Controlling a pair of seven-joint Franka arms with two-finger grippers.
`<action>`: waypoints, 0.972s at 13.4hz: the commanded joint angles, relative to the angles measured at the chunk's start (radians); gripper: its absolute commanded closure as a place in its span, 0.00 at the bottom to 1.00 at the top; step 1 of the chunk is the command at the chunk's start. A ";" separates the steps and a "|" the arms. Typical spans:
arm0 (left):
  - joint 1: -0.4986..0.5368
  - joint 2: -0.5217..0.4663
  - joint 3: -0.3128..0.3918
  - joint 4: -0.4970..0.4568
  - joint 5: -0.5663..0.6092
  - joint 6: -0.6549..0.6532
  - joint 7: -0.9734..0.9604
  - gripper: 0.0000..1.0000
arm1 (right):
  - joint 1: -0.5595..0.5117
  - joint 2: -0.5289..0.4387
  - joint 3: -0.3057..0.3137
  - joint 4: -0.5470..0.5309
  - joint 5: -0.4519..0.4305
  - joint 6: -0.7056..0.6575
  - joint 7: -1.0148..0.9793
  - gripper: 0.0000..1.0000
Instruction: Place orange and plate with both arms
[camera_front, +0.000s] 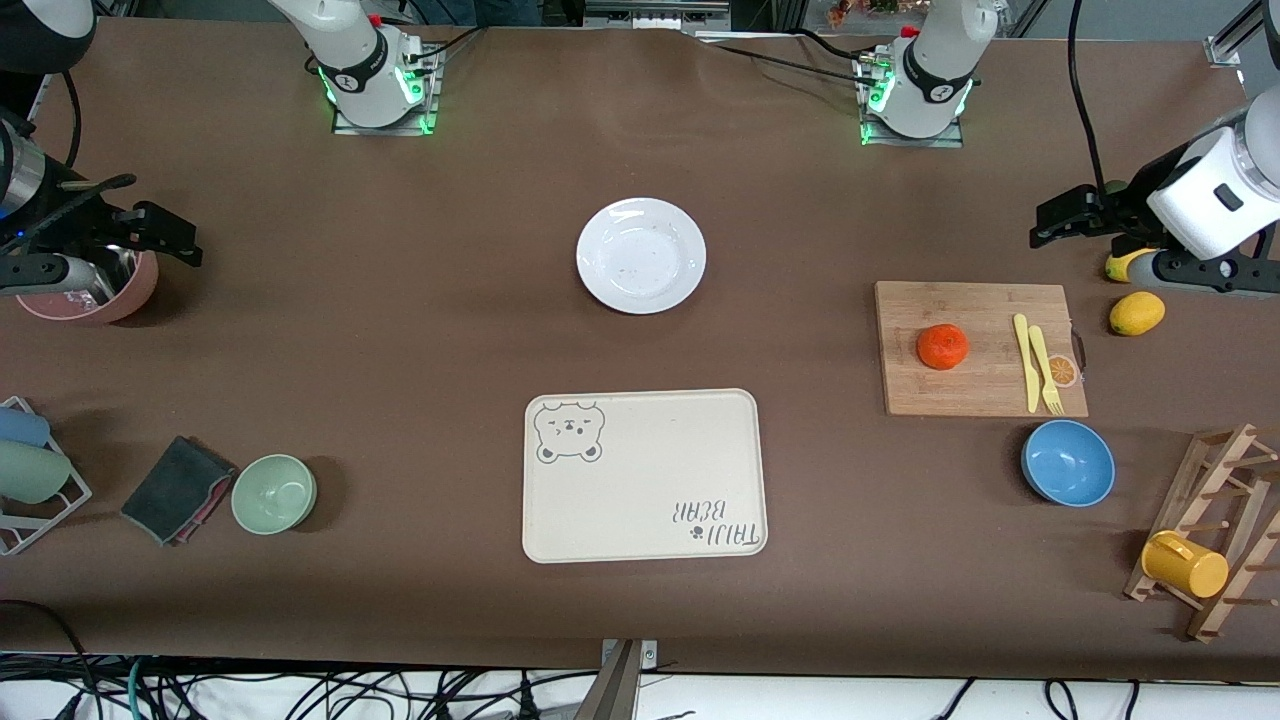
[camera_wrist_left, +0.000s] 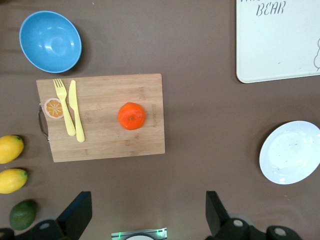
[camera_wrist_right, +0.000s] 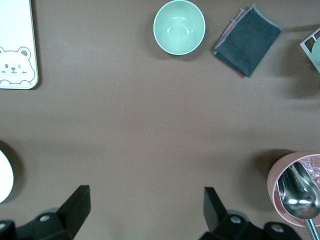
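orange (camera_front: 942, 346): it lies on the wooden cutting board (camera_front: 975, 320), beside a yellow knife (camera_front: 1024, 360) and fork (camera_front: 1045, 370).
plate (camera_front: 641, 255): on the table, farther from the front camera than the bear-printed tray (camera_front: 643, 476).
left gripper (camera_wrist_left: 145, 212): jaws wide, nothing held, up in the air at the left arm's end of the table, near the lemons (camera_front: 1137, 313).
right gripper (camera_wrist_right: 145, 210): jaws wide, nothing held, over the right arm's end, by the pink cup (camera_front: 120, 290).

Orange (camera_wrist_left: 132, 116) on cutting board (camera_wrist_left: 105, 135)
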 joint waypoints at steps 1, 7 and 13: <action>0.003 -0.007 -0.002 0.016 -0.027 -0.023 -0.063 0.00 | -0.009 -0.001 0.006 0.013 0.015 -0.011 0.007 0.00; -0.006 -0.009 0.000 0.016 -0.011 -0.014 -0.069 0.00 | -0.006 0.005 0.007 0.013 0.018 0.002 0.007 0.00; -0.002 -0.003 0.008 0.016 -0.007 0.040 -0.069 0.00 | -0.001 0.003 0.009 0.013 0.017 -0.006 -0.002 0.00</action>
